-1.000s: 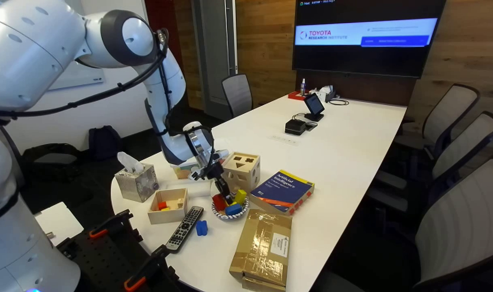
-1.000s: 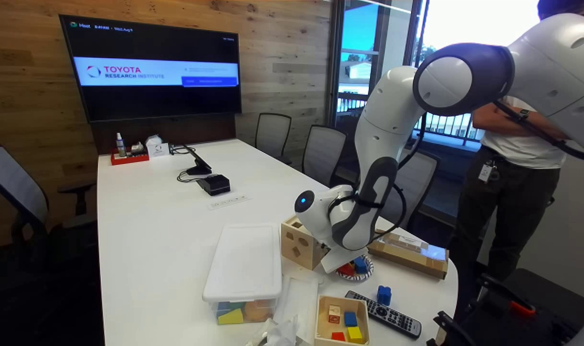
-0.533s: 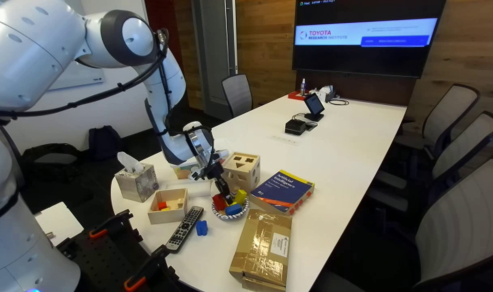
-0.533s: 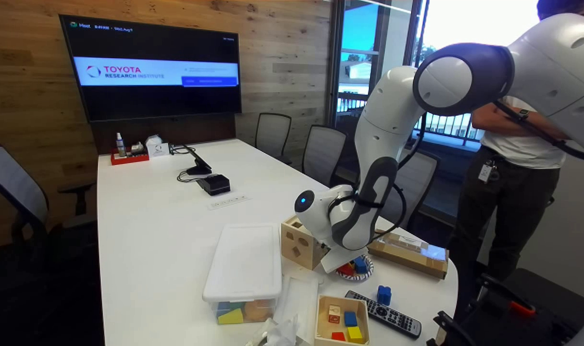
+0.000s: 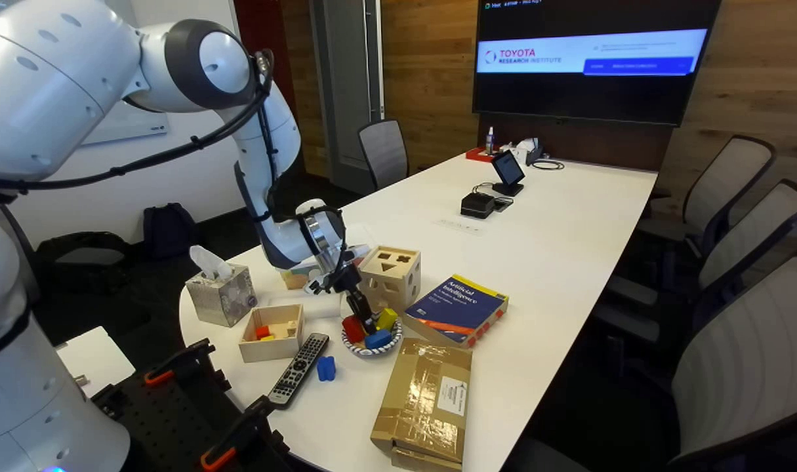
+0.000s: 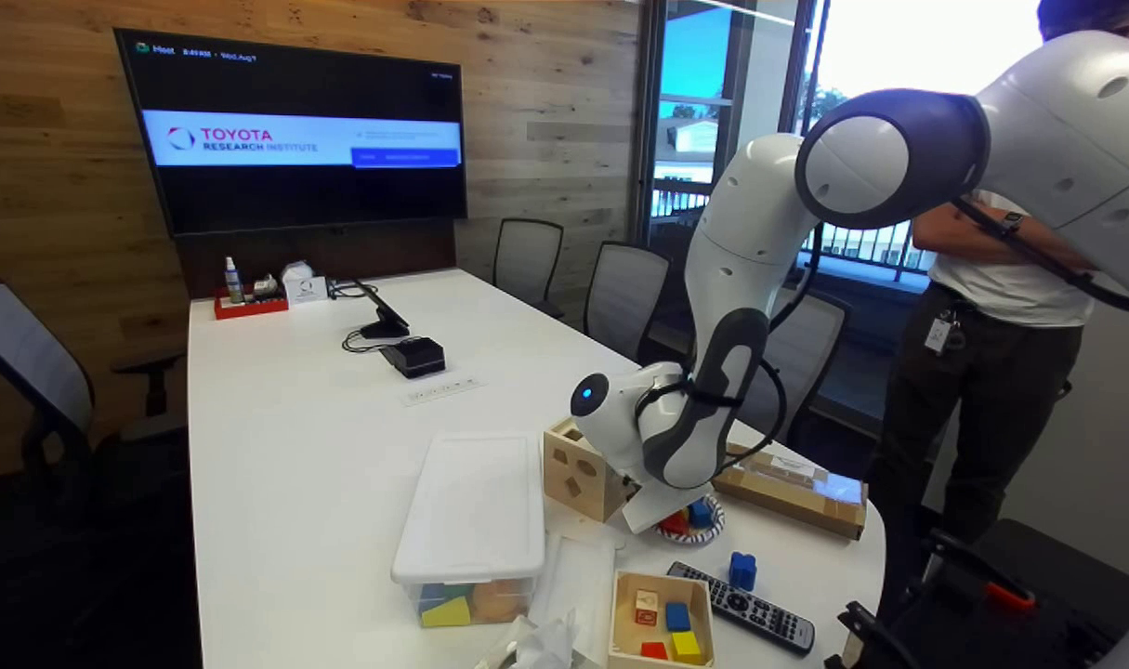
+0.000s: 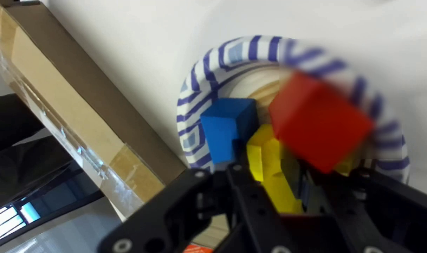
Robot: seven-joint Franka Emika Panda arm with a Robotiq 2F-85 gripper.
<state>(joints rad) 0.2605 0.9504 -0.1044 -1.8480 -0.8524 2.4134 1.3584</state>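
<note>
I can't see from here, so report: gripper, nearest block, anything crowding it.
Gripper in bowl, jaws parted, grip unclear. Yellow block showing between them in wrist view. Red block and blue block close alongside.

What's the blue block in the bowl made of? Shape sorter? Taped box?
Blue block: painted wood or plastic, satin; flat colour, crisp edges.
Shape sorter: probably bare wood, matte; pale tan faces.
Taped box: cardboard, matte brown under shiny tape.
</note>
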